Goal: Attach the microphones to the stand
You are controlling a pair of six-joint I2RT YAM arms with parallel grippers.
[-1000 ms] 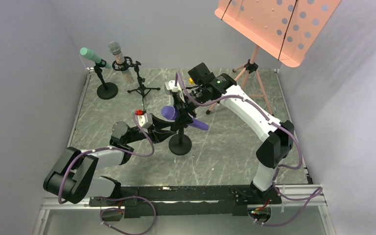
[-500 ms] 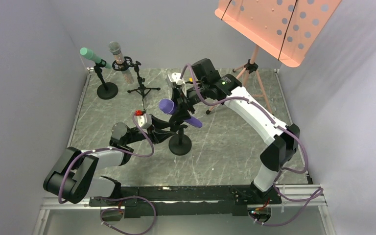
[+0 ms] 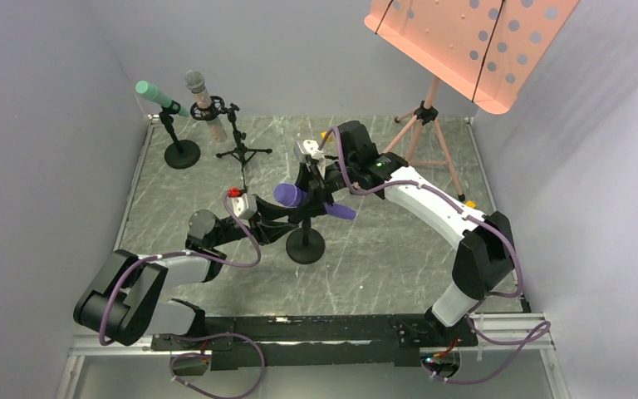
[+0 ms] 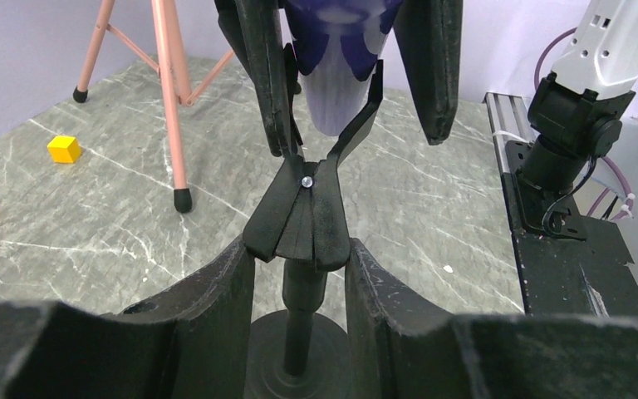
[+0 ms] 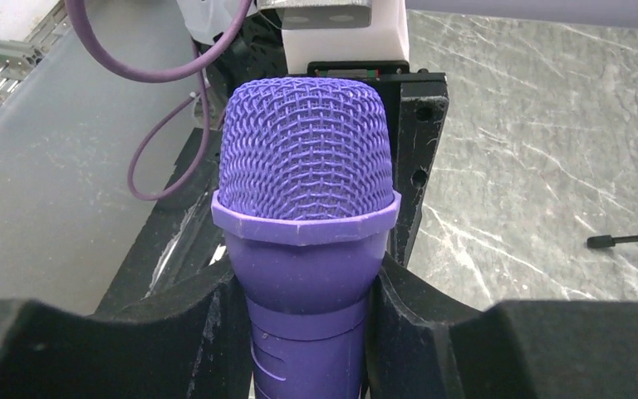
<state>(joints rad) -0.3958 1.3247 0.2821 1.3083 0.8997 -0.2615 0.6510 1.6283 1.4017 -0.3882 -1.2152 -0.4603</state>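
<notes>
A grey veined surface (image 3: pixel 382 249) is bounded by pale walls. At its far right a salmon perforated music stand (image 3: pixel 473 41) is raised on a tripod.

The right arm (image 3: pixel 432 199) is reached inward to the middle. The right gripper (image 5: pixel 307 316) is clamped on the purple microphone (image 5: pixel 307 166) just below its mesh head.

The left arm (image 3: pixel 166 270) is stretched low toward the middle. The left gripper (image 4: pixel 299 258) is closed about the clip mount of the black round-based stand (image 4: pixel 299 224), above its post.

The purple microphone is held nearly level over this stand, head to the left. Its tapered body is set between the two clip prongs; whether it is fully seated cannot be told.

At the far left, the teal-green microphone (image 3: pixel 154 93) is carried on a second round-based stand (image 3: pixel 181 152). Beside it, the glittery microphone (image 3: pixel 199 96) is carried on a small tripod stand (image 3: pixel 241 141).

Two yellow cubes (image 4: pixel 64 149) are seen near the music stand's legs.
</notes>
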